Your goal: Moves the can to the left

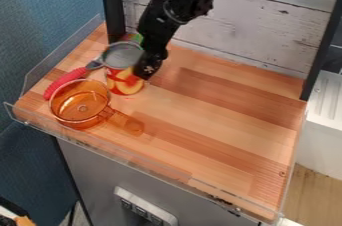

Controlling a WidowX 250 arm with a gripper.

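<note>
Pot (80, 108) up front; gripper (145, 72) at can (121, 81), can't tell if it's gripping; looks like contact step, next: ease can left

No text can be read; any print on the can (124, 81) is probably too small.
</note>
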